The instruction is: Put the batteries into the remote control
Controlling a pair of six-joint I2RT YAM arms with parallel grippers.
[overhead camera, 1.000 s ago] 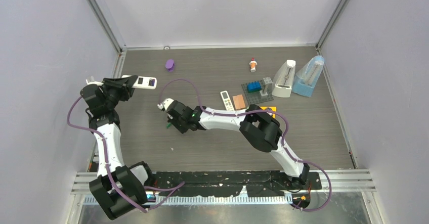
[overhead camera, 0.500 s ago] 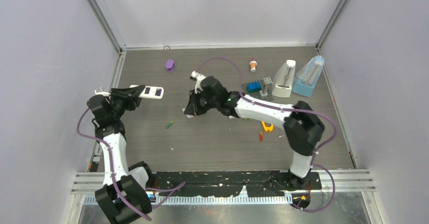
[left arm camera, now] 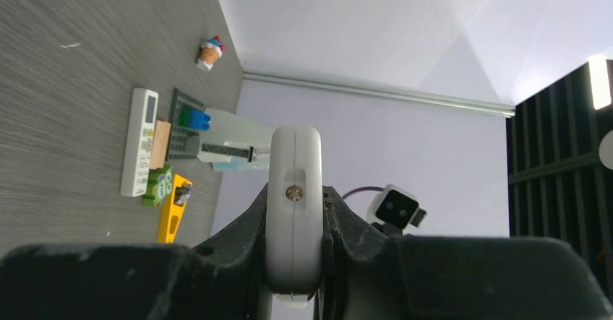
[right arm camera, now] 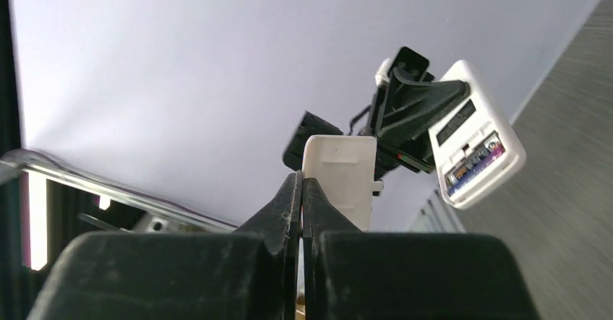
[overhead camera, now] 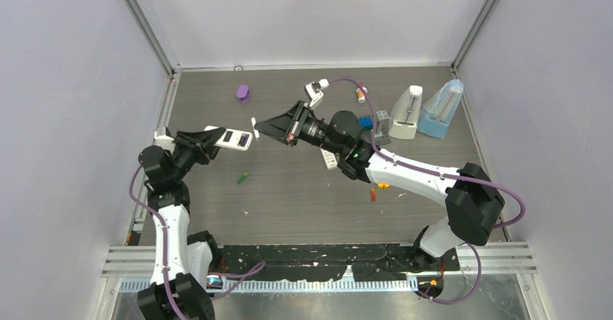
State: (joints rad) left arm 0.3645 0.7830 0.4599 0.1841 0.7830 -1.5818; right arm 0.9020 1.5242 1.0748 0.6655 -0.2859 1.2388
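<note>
My left gripper (overhead camera: 208, 139) is shut on a white remote control (overhead camera: 233, 138) and holds it raised above the table; it fills the jaws in the left wrist view (left arm camera: 295, 204). In the right wrist view the remote (right arm camera: 477, 146) shows its open compartment with two batteries (right arm camera: 473, 162) inside, purple and dark. My right gripper (overhead camera: 262, 126) is shut on a small white cover plate (right arm camera: 340, 179), held just right of the remote. A green battery (overhead camera: 242, 179) and a red-orange battery (overhead camera: 373, 195) lie on the table.
A second white remote (left arm camera: 139, 143) lies mid-table, partly under the right arm. A grey brick plate (overhead camera: 365, 125), a yellow piece (overhead camera: 382, 184), two metronomes (overhead camera: 407, 113), a small figure (overhead camera: 361, 89) and a purple object (overhead camera: 243, 92) stand further back.
My right gripper has risen from the table near the green battery and swung back to face the remote. My left gripper has carried the remote rightward toward it.
</note>
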